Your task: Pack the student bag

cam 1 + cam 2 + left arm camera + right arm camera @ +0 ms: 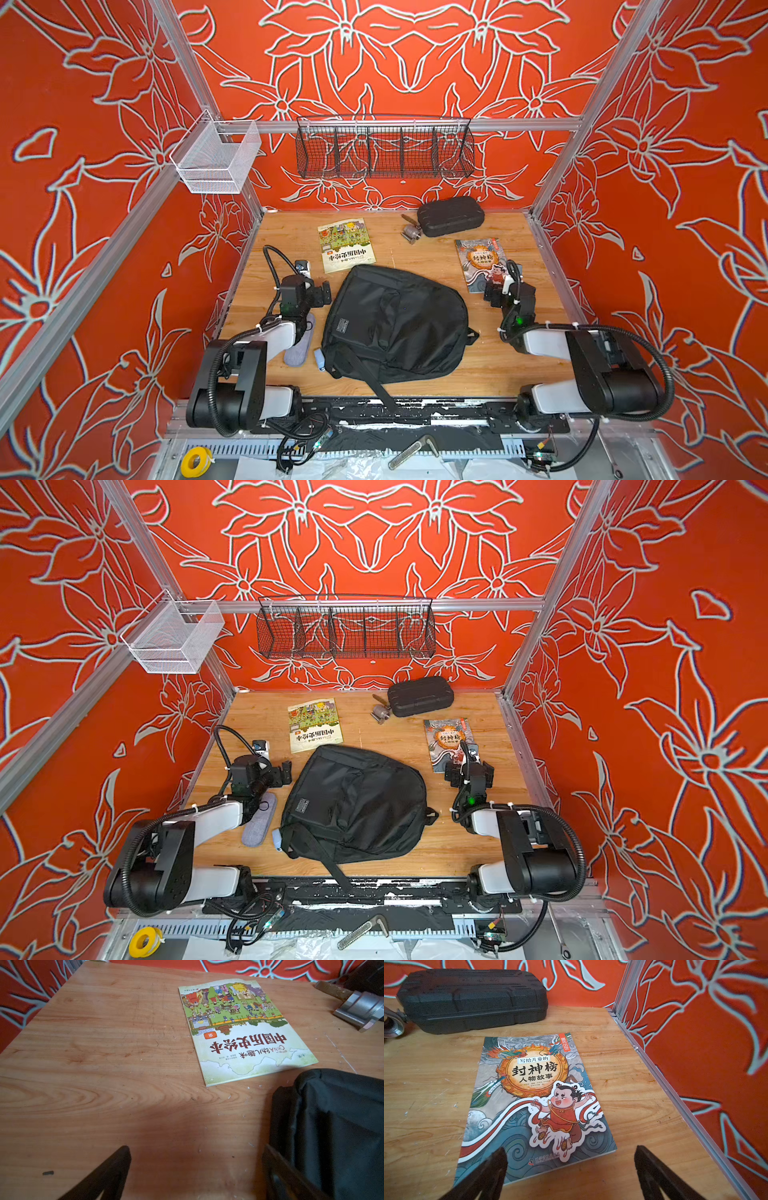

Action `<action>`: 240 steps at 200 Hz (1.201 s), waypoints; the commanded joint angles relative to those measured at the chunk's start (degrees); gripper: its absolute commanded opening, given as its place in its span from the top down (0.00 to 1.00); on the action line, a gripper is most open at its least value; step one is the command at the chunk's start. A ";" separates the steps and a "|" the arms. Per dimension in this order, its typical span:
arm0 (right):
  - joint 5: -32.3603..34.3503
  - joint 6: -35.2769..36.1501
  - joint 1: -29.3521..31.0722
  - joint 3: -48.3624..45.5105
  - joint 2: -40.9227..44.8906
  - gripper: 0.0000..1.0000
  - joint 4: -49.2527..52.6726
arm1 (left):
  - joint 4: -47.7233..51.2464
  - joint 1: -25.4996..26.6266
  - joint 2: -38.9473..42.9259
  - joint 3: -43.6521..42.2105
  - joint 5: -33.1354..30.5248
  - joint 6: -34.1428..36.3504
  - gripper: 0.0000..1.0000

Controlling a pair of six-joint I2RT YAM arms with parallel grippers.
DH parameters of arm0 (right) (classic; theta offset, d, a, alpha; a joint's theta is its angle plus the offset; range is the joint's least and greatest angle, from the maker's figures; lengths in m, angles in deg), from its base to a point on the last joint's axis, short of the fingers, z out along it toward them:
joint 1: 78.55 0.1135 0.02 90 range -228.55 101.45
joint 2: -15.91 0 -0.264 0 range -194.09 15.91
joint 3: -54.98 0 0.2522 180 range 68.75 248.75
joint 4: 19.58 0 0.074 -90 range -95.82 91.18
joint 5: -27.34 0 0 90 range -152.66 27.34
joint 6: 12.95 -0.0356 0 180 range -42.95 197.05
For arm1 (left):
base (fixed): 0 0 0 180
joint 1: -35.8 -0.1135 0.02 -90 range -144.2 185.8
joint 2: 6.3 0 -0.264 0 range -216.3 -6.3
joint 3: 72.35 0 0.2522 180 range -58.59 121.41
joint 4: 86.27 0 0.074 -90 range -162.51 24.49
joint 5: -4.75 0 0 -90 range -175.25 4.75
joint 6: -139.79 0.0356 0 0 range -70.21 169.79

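Student bag lies flat between two books, grey pouch beside it; both grippers spread wide, empty.

Counted on the wooden tabletop: one large soft black fabric backpack at centre frame; two thin illustrated paperback books, a green-covered one above the backpack and a grey-blue one at right; one black hard-shell oblong case at upper centre; one small metal tool beside it; one grey fabric pouch at left; one small light-blue item, kind unclear. Hung above: one white mesh basket at upper left, one black wire basket at upper centre.
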 commanded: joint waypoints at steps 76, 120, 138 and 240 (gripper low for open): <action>1.00 -1.23 -0.16 0.76 -0.07 0.03 -0.17 | -0.08 -0.15 -0.07 0.01 -0.23 0.67 0.03; 1.00 -1.20 -0.15 0.76 0.09 0.03 -0.13 | 0.09 -0.17 -0.29 0.26 -0.19 0.67 0.03; 0.99 -1.21 -0.19 0.63 0.21 0.03 -0.26 | 0.05 -0.23 -0.22 0.20 -0.10 0.67 0.03; -37.89 23.17 5.08 18.43 13.49 0.22 38.85 | 47.66 3.48 8.83 23.40 -0.23 -16.86 0.02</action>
